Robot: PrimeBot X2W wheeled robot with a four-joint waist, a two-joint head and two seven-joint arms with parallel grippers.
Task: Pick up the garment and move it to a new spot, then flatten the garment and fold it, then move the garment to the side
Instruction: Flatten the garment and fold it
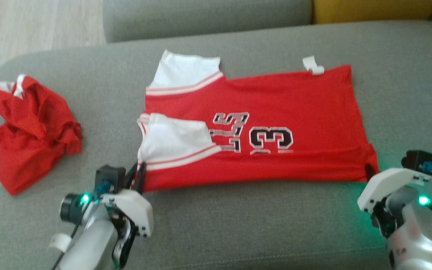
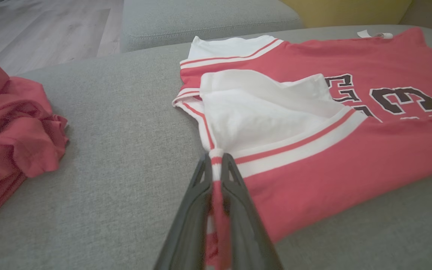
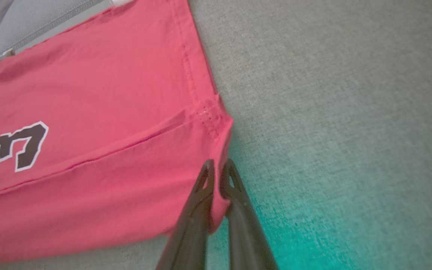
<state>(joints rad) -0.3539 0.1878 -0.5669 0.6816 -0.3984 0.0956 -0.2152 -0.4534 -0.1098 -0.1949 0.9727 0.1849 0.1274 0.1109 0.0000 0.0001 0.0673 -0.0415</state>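
Two claws down and both biting cloth! Widest of all, the grey cushion (image 1: pixel 238 225) carries everything, and the red jersey (image 1: pixel 283 108) lies spread flat across the cushion's middle, number up, one white sleeve folded in over its body. Toward the cushion's left end sits a crumpled red garment (image 1: pixel 32 138), well apart. Along the cushion's near side, the left gripper (image 2: pixel 216 157) is pressed together on the jersey's striped sleeve corner, and the right gripper (image 3: pixel 218 165) pinches the red hem corner at the other end. Smallest, a white label (image 1: pixel 313 65) pokes out toward the cushion's back. Looks like the fold is in hand: next, I'd say, both claws open together and let go of that near edge, leaving the jersey where it lies
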